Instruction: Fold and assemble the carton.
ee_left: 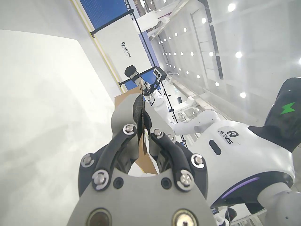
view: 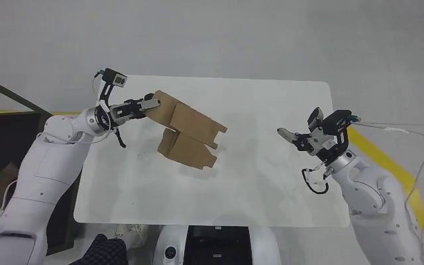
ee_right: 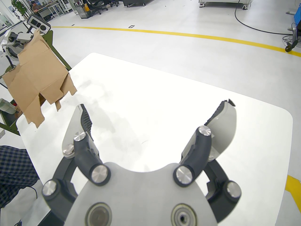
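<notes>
- The carton (view: 189, 122) was a single flat blank of brown corrugated card, hanging clear above the far left part of the white surface (view: 265, 185), one edge high and its cut flaps drooping towards the surface.
- The left jaws were pinched shut on that high edge, with the card sandwiched thinly between them.
- The right jaws stood spread wide and held nothing, over the right side of the surface, well apart from the carton (ee_right: 37, 71).
- It looked light and fairly stiff across the panels but floppy at the scored creases. It would probably swing and bend from a one-edge hold, and hard pinching could crush it.
- A sound second hold would likely be a panel edge opposite the left jaws, not a loose flap.
- Count: one carton, one surface, two sets of jaws.
</notes>
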Robot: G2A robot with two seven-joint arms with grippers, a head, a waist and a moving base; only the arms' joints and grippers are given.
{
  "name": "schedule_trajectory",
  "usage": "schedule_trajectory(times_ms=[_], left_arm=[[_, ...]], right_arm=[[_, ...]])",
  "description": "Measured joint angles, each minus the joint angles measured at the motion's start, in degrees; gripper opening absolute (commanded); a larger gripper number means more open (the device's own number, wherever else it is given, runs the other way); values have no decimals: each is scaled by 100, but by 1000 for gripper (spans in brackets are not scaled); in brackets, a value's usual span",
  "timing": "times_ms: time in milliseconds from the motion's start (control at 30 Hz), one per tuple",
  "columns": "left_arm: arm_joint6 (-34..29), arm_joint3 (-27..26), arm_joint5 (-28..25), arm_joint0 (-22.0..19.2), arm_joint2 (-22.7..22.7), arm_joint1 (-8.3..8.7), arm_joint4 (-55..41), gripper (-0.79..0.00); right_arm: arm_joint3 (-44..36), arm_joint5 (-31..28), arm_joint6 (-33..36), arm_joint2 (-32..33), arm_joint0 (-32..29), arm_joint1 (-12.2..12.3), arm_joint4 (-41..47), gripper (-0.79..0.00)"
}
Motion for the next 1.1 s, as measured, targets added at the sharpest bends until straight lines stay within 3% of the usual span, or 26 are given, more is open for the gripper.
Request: schedule_trajectory(times_ms=[433,1100], left_arm=[[-41,236,190,-541,704,-316,129,-785],[-85,261,188,-555,710,-320,145,-785]], right_arm=[[0,0,0,0,0,0,0,0],[0,0,0,0,0,0,0,0]])
